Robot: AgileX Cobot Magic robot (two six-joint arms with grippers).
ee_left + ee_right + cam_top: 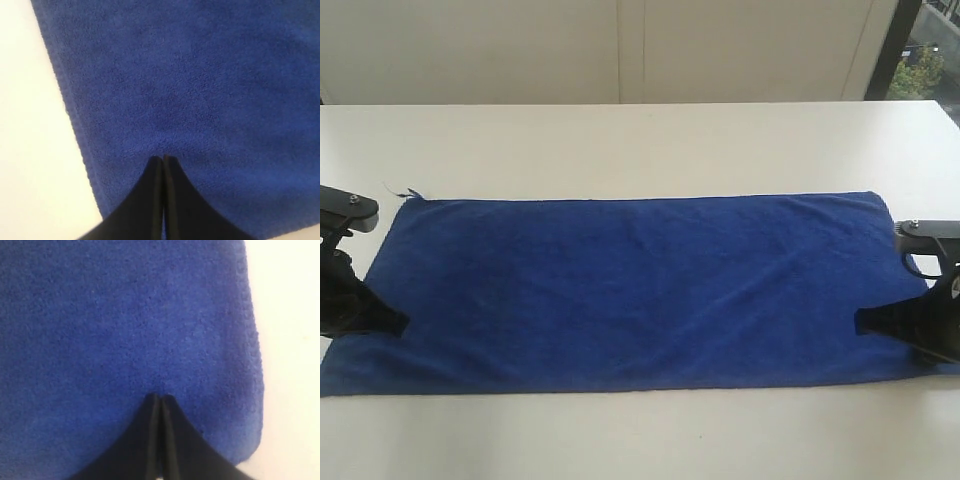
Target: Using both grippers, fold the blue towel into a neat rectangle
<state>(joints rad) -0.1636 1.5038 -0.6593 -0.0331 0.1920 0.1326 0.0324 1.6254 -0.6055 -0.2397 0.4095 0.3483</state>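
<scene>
The blue towel (640, 290) lies spread flat on a white table (640, 140), its long axis running side to side across the exterior view. Its near long edge runs close to the table's front, and a loose thread (400, 190) sticks out at the far left corner. The nap looks smooth, with only faint creases.

The left gripper (405, 322) reaches in over the left short edge and the right gripper (858, 320) over the right one, both nearer the front corners than the back. Each arm is angled low, its tip pointing inward along the towel's length. In the wrist views the left gripper (163, 157) and the right gripper (159, 396) have their jaws pressed together, tips down on the pile (whether a pinch of cloth sits between them cannot be told).

Behind the table stands a pale wall (620, 50), and a window (925, 50) showing greenery sits at the far right.
</scene>
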